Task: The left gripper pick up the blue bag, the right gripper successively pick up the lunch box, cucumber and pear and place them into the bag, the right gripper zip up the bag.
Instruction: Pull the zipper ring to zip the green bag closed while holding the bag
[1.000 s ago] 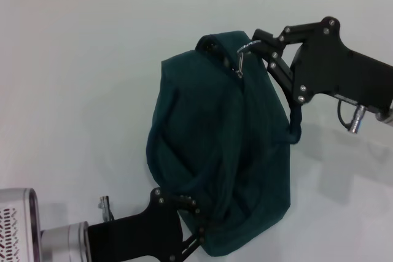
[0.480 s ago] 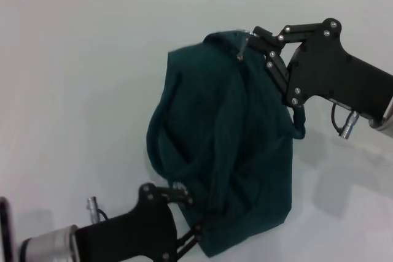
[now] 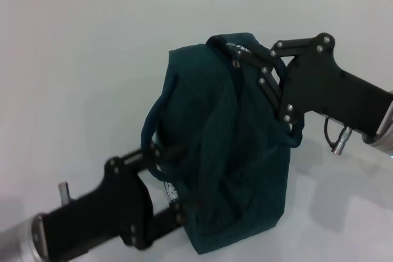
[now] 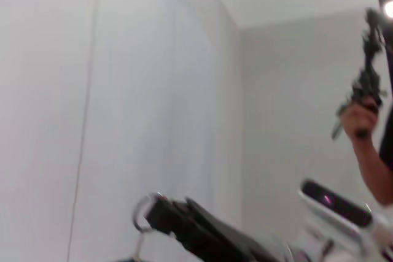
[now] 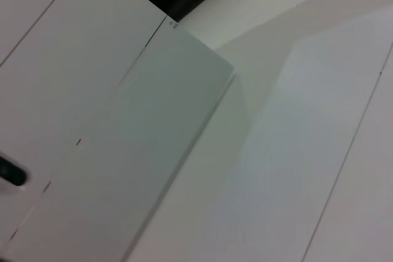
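The blue bag stood upright on the white tabletop, slightly right of centre. The left gripper sat at its near left side, jaws opening as it lifted away from the bag. The right gripper reached in from the right to the bag's far top edge, jaws apparently clamped on the zipper pull there. No lunch box, cucumber or pear lay in sight, so loading looked finished and the zipping seemed nearly done.

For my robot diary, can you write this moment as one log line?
stage: zipping | left gripper: at bag's lower side | right gripper: at top of blue bag | table
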Controlling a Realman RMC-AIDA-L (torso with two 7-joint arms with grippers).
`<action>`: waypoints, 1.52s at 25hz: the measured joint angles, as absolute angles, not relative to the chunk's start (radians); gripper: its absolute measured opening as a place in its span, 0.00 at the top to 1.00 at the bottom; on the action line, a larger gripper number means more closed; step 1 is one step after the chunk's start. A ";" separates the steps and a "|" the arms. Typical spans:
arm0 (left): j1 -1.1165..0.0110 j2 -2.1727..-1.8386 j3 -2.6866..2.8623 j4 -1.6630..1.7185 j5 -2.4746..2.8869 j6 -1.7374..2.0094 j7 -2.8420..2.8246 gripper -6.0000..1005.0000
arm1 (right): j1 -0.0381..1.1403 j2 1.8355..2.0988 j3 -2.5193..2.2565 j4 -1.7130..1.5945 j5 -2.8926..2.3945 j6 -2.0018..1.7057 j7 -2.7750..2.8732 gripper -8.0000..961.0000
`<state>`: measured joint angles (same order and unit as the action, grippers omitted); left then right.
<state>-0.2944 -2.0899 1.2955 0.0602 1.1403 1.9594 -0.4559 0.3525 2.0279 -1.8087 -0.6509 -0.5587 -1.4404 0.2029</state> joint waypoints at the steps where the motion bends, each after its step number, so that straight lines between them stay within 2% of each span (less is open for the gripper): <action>1: -0.299 -2.090 1.295 0.062 1.122 1.966 -0.490 0.58 | 0.352 2.028 -1.811 -0.650 -0.558 -1.440 0.202 0.97; 6: -0.338 -2.095 1.295 0.059 1.057 1.969 -0.587 0.48 | 0.353 2.028 -1.812 -0.649 -0.558 -1.441 0.201 0.97; 11: -0.380 -2.105 1.295 0.049 1.045 1.938 -0.598 0.27 | 0.353 2.028 -1.817 -0.648 -0.557 -1.442 0.201 0.97; 17: -0.390 -2.107 1.294 0.047 1.026 1.875 -0.591 0.12 | 0.353 2.028 -1.823 -0.648 -0.552 -1.445 0.201 0.97; 36: -0.405 -2.107 1.304 0.056 1.029 1.788 -0.556 0.21 | 0.356 2.028 -1.828 -0.647 -0.534 -1.444 0.201 0.97; 38: -0.405 -2.106 1.304 0.056 1.028 1.783 -0.555 0.28 | 0.354 2.028 -1.828 -0.647 -0.531 -1.447 0.201 0.97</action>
<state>-0.4045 -2.1065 1.3038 0.0565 1.0282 1.7835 -0.5554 0.3545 2.0278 -1.8282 -0.6467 -0.5310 -1.4468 0.2011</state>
